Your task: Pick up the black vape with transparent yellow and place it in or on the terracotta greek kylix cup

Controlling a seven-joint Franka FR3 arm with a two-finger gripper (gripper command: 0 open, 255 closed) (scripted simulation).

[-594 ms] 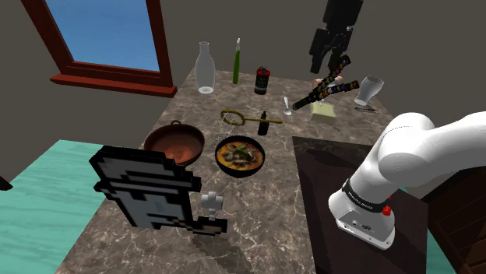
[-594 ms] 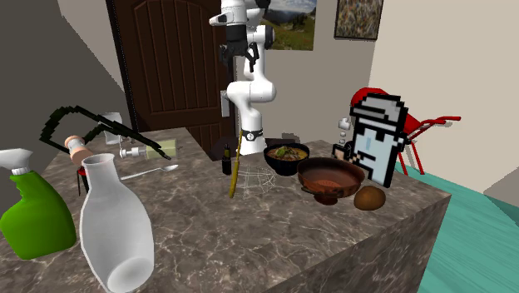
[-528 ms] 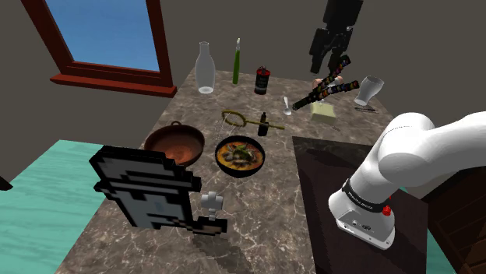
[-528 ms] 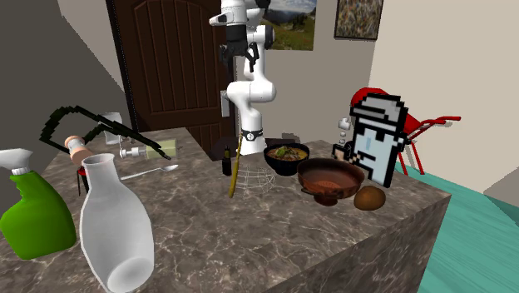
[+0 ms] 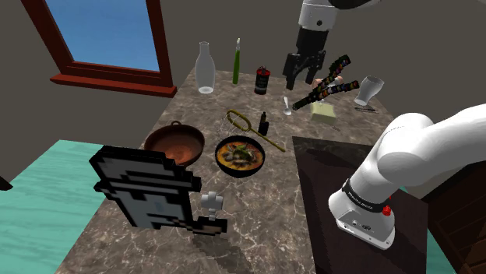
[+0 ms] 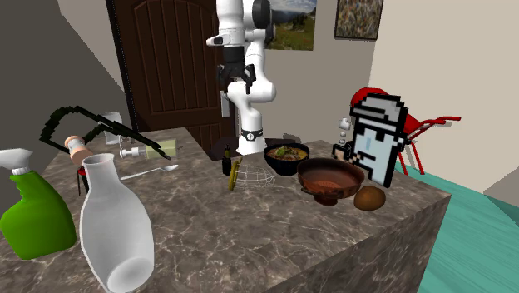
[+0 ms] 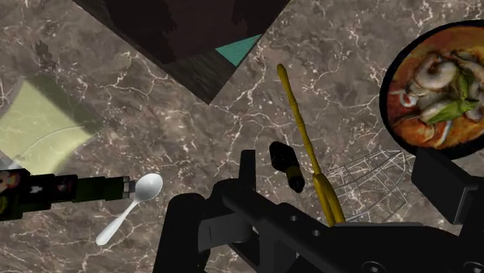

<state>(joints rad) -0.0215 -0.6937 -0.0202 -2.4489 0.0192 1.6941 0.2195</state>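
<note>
my claw (image 5: pixel 301 78) hangs high over the desk (image 5: pixel 257 218), its two black fingers spread wide with nothing between them. the wrist view shows the same: fingers well apart (image 7: pixel 335 159), the marbled desk (image 7: pixel 155 93) beneath them.

the vape (image 5: pixel 263 123) is a small, dark, slim stick, black along most of its body, with a yellowish, see-through end (image 7: pixel 285 164). in the shoulder view it appears to stand upright on the desk, long axis up and down, narrower end on top. in the wrist view it shows as a short bar, its yellowish end the one nearer my fingers. in the second exterior view it is a small dark upright shape (image 6: pixel 224 158) below my claw (image 6: pixel 232 76).

it sits on the desk below my claw, well apart from it and untouched, closer to one finger than to the middle of the gap. just beside it, under the gap, runs the long yellow handle of a wire skimmer (image 7: pixel 299 116).

past the skimmer from the vape stands a dark bowl of soup (image 7: pixel 385 95). the terracotta kylix cup (image 5: pixel 174 142) sits farther from my claw than that bowl, low and round, reddish brown inside. a white spoon (image 7: pixel 132 203) lies on the vape's other side.
</note>
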